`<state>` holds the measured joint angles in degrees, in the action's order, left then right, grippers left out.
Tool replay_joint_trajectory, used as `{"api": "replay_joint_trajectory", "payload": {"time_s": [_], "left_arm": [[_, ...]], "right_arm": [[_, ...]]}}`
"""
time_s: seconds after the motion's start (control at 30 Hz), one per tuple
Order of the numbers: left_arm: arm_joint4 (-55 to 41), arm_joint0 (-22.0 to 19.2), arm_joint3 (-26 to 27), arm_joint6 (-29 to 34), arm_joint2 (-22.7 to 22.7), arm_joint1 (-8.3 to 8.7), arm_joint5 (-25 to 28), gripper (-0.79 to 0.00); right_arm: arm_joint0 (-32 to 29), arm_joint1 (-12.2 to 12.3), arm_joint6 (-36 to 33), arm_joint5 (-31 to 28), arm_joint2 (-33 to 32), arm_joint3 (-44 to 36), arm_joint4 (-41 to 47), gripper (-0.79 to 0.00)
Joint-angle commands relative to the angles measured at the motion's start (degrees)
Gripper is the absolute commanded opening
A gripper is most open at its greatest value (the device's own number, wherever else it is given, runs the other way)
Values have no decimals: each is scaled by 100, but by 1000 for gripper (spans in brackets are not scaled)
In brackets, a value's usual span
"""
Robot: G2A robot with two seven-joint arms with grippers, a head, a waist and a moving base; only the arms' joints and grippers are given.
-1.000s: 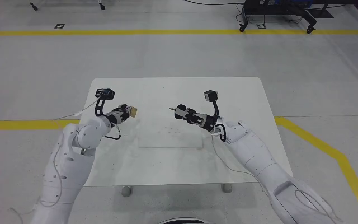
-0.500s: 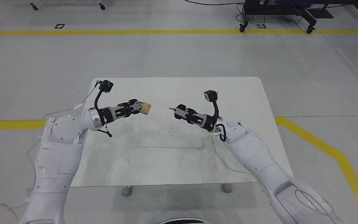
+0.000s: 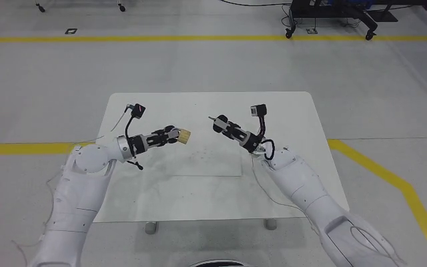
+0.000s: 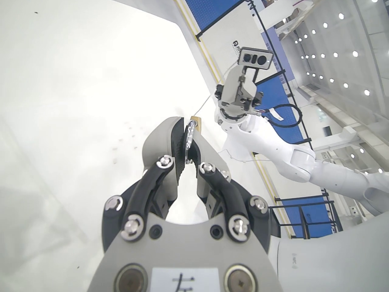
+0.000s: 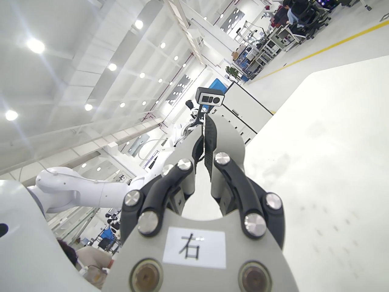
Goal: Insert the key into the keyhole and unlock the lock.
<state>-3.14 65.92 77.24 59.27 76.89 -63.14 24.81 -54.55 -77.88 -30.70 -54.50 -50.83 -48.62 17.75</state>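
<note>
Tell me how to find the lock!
Look at the white table. Over its middle, two grippers face each other, and the left gripper pinches the lock. It is a small brass-yellow block, the only yellow thing over the table; the right gripper holds just a thin key.

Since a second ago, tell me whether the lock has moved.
Yes. Held in the left gripper, the lock has shifted away from the table's left edge toward its middle, closer to the right gripper.
</note>
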Motion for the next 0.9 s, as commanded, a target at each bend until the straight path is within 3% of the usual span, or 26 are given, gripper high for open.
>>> {"api": "replay_joint_trajectory", "payload": {"time_s": [0.0,0.47,0.87], "left_arm": [[-192,-51,-60,98,-84,-10,43,-785],[-693,-435,-368,597,-421,-15,-150,-785],[-847,-661,-648,486,-552,-14,-726,-785]], "right_arm": [[89,-94,70,75,166,108,-25,-785],[661,-628,-265,-331,813,1145,533,-785],[830,-759,-1514,-350,844,1454,1272,-785]]}}
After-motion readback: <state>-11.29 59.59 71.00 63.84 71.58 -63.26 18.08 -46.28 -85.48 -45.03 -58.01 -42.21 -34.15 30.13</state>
